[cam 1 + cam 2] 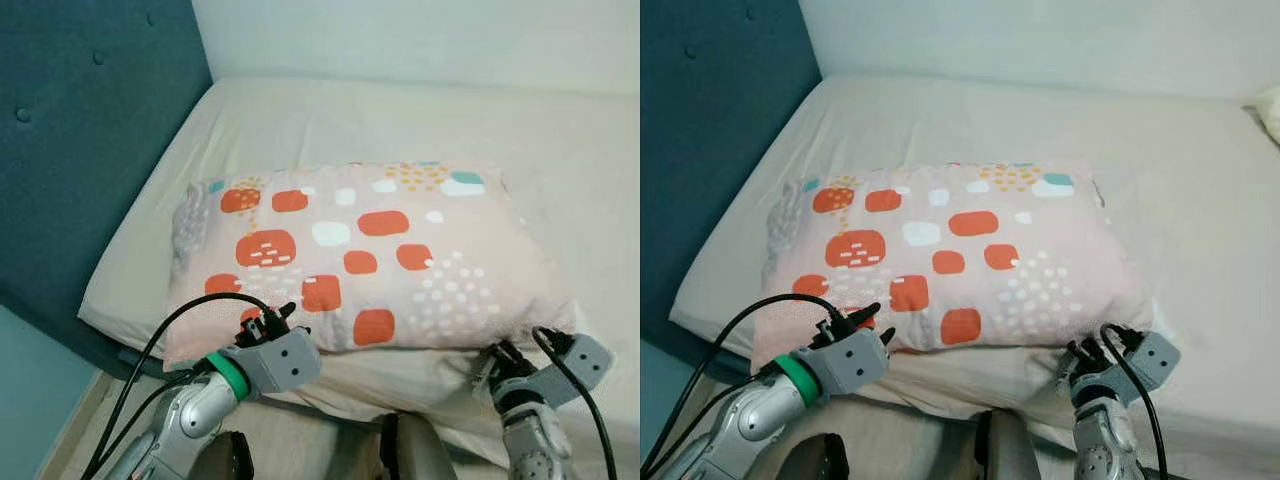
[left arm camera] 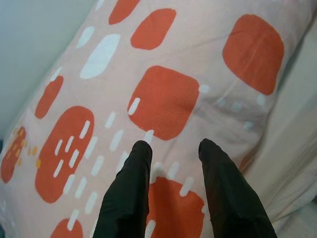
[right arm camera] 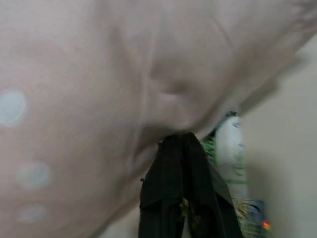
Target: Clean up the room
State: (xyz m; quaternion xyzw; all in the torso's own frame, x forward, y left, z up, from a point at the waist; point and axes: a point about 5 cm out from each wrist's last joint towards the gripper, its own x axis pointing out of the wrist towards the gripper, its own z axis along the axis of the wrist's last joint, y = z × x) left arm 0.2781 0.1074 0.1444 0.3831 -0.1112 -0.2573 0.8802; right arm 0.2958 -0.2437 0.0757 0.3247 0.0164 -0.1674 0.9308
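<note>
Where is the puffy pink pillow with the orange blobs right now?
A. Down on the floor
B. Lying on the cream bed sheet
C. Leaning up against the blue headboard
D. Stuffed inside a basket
B: the puffy pink pillow with orange blobs lies flat on the cream bed sheet, clear of the blue headboard, with the left gripper and right gripper at its near edge.

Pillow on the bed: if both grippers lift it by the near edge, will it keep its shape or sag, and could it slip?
The pillow looks plump and soft, so it would probably sag between the left gripper and right gripper. It seems light for its size. Its wrinkled fabric bunches at the right gripper's closed fingers, so the cover may stretch rather than slip.
</note>
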